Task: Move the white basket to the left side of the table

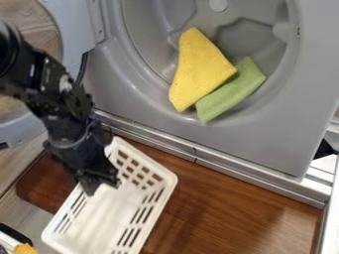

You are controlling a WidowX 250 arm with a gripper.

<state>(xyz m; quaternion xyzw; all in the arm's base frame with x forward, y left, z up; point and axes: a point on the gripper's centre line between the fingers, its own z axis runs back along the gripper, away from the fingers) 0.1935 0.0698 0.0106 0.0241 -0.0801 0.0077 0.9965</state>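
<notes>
White perforated plastic basket [109, 213]: one, left of centre on the wooden counter [228, 206], below the dryer drum. Step, as judged: securing the rim for the leftward shift. Next: confirm grip, then draw left, level. Gripper [101, 185]: at basket's left rim; opening and hold, cannot tell.

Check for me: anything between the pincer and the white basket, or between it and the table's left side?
Nothing visible in either gap: the pincer hangs at the basket's left rim, with bare wood beyond.
</notes>
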